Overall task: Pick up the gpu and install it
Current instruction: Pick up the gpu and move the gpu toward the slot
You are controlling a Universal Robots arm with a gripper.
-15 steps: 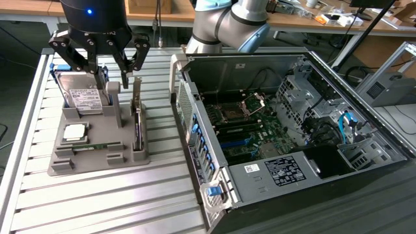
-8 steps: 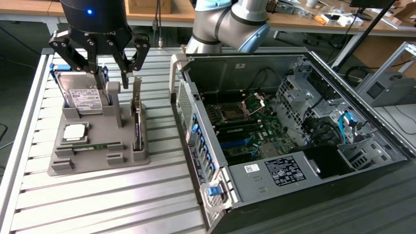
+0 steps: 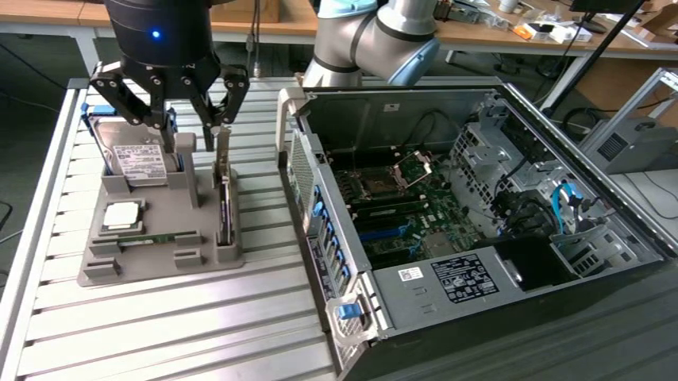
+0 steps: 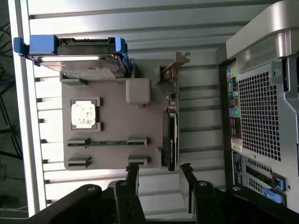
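Note:
The gpu (image 3: 224,202) is a thin dark card standing on edge in the slot on the exterior view's right side of a grey holder (image 3: 159,266), its silvery bracket at the far end. My gripper (image 3: 182,119) hangs open above the far part of the holder, close over the bracket end of the card and holding nothing. In the wrist view the gpu (image 4: 171,137) runs along the edge of the holder (image 4: 119,119), and my gripper (image 4: 160,176) stands with its black fingers (image 4: 133,175) apart, roughly in line with the card's end.
A blue-framed hard drive (image 3: 132,159), a processor chip (image 3: 122,214) and a green memory stick (image 3: 159,238) share the holder. An open computer case (image 3: 509,119) lies at the exterior view's right, motherboard (image 3: 387,210) exposed. The table (image 3: 159,333) is slatted metal.

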